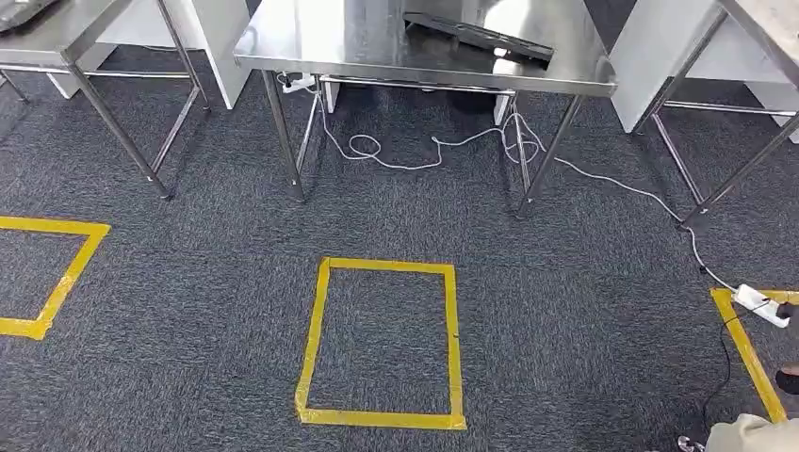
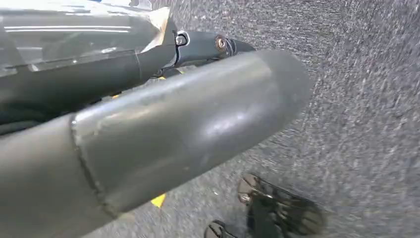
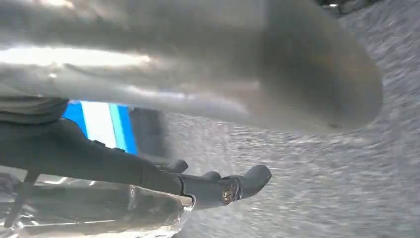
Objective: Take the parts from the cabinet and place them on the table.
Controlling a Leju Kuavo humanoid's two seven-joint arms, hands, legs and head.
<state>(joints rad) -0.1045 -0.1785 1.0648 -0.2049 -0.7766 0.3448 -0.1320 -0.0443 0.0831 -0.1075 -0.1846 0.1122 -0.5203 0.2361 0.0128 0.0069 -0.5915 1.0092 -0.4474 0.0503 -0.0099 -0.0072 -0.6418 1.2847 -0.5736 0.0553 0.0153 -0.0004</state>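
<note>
A long part sealed in clear, glossy plastic wrap (image 2: 74, 44) lies along the left hand (image 2: 148, 134), gripped between thick grey thumb and dark fingers (image 2: 208, 44). The right hand (image 3: 198, 99) likewise clasps a crinkled clear-wrapped part (image 3: 99, 213), lengthwise under its dark fingers (image 3: 223, 186). Ahead stands a stainless-steel table (image 1: 377, 42) bearing a flat black tray (image 1: 481, 38), on grey carpet (image 1: 565, 311) with a yellow tape rectangle (image 1: 382, 344).
</note>
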